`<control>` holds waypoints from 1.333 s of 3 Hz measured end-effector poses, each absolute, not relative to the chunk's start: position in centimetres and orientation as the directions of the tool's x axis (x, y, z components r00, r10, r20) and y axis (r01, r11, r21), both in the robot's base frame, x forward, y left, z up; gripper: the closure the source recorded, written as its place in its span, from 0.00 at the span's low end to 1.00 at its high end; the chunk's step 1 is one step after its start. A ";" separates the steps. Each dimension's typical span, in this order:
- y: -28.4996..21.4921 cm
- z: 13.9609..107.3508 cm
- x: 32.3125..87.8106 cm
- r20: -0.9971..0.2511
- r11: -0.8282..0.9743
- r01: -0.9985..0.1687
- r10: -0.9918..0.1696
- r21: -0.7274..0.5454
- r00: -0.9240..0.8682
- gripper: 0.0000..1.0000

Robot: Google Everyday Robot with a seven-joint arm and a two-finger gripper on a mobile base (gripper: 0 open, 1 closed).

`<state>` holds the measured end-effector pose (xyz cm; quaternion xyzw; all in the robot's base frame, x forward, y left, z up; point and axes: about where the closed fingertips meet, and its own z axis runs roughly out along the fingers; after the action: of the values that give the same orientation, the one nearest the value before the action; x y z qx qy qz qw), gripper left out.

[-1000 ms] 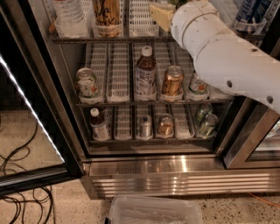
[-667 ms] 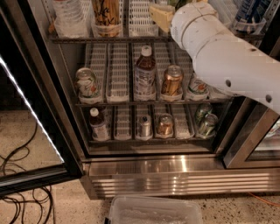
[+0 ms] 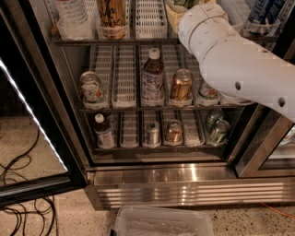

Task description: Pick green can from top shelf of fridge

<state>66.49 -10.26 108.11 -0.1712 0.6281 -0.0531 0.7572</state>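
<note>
The fridge (image 3: 184,184) stands open in the camera view. Its top shelf (image 3: 138,41) is a dark wire rack with white slotted trays along the top of the picture. My white arm (image 3: 230,60) reaches in from the right to the middle of that shelf. My gripper (image 3: 174,14) is at the arm's tip, a pale cream part just above the rack, mostly covered by the wrist. The green can (image 3: 186,2) shows only as a small green, dark-streaked patch at the top edge, right by the gripper. I cannot tell whether they touch.
On the top shelf, a tan-gold can (image 3: 113,16) and a clear bottle (image 3: 71,18) stand to the left, a blue-white can (image 3: 262,14) to the right. Lower racks hold a brown bottle (image 3: 152,78) and cans. A clear plastic bin (image 3: 161,223) and cables (image 3: 18,184) lie on the floor.
</note>
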 end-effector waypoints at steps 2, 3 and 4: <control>-10.3 108.1 66.5 -0.933 0.936 -0.134 -0.296 -0.327 0.205 1.00; -9.6 109.0 66.1 -0.934 0.938 -0.156 -0.271 -0.311 0.234 1.00; -8.4 111.0 65.1 -0.929 0.939 -0.195 -0.219 -0.284 0.297 1.00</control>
<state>65.15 -8.41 111.05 -0.1745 0.5928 -0.0078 0.7862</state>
